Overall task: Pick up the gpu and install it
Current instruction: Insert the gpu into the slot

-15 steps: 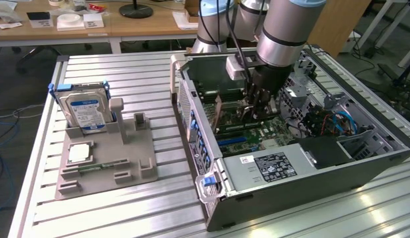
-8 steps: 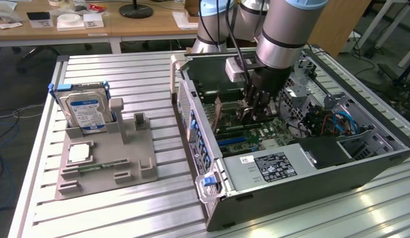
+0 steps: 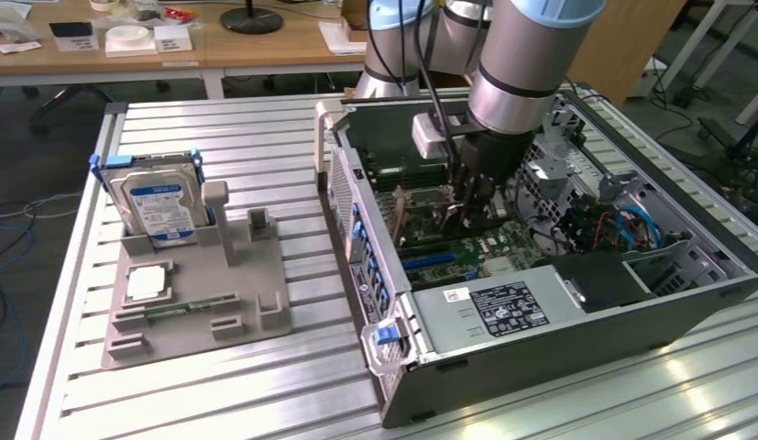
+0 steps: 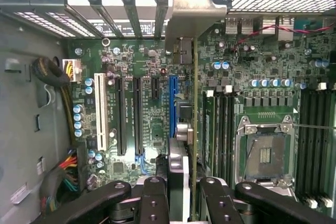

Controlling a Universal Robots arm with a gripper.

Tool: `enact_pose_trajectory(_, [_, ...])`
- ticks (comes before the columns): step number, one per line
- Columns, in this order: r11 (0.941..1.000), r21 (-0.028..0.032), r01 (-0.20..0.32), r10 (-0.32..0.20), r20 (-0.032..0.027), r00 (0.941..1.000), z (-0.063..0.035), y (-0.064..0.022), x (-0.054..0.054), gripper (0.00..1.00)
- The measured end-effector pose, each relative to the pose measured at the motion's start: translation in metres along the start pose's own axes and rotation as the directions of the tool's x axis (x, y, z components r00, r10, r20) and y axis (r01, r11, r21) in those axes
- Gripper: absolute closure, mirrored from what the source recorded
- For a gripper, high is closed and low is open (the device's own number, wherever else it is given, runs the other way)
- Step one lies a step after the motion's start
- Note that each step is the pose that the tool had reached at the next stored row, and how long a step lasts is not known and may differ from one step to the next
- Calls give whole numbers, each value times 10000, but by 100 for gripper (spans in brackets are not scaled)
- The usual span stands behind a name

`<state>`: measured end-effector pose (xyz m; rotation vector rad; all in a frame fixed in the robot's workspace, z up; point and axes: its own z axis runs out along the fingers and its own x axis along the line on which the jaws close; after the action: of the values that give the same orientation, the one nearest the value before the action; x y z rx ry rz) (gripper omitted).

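My gripper [image 3: 473, 218] reaches down into the open computer case [image 3: 538, 367], over the motherboard [image 4: 147, 61]. It is shut on the gpu [image 4: 193, 129], which the wrist view shows edge-on as a thin brownish board running between the black fingers [image 4: 155, 198]. The card's silver bracket [image 4: 191, 3] points at the case's rear slot openings. The gpu hangs just beside the long blue slot [image 4: 172, 103]; whether it touches the slot I cannot tell. In the exterior view the gpu [image 3: 418, 209] shows as a brownish strip beside the gripper.
A grey fixture [image 3: 195, 293] on the slatted table holds an upright hard drive [image 3: 159, 202] and a green memory stick [image 3: 170, 312]. Inside the case are the power supply [image 3: 513, 312], an empty processor socket [image 4: 265, 153], memory slots [image 4: 220, 119] and cable bundles [image 4: 63, 177].
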<state>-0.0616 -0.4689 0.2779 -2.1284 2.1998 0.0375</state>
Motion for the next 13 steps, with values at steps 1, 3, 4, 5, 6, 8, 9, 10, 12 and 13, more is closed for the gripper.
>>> enact_pose_trajectory(1, [10000,0,-1,1,0,10000,16,5,1,72])
enact_pose_trajectory(3, [10000,1,-1,1,1,10000,36,25,3,72])
enact_pose_trajectory(4, [10000,0,-1,1,1,10000,43,37,4,72])
enact_pose_trajectory(5, [10000,1,-1,1,1,10000,51,43,5,72])
enact_pose_trajectory(6, [10000,0,-1,1,0,10000,58,47,7,72])
enact_pose_trajectory(8, [10000,0,0,0,-7,10000,71,53,12,72])
enact_pose_trajectory(9, [10000,0,-1,1,-18,10000,79,56,12,72])
enact_pose_trajectory(10, [10000,0,-1,1,-29,10000,88,60,13,72])
enact_pose_trajectory(12, [10000,-1,0,0,-41,10000,109,67,15,72])
enact_pose_trajectory(13, [10000,0,1,-1,-40,10000,119,68,16,72])
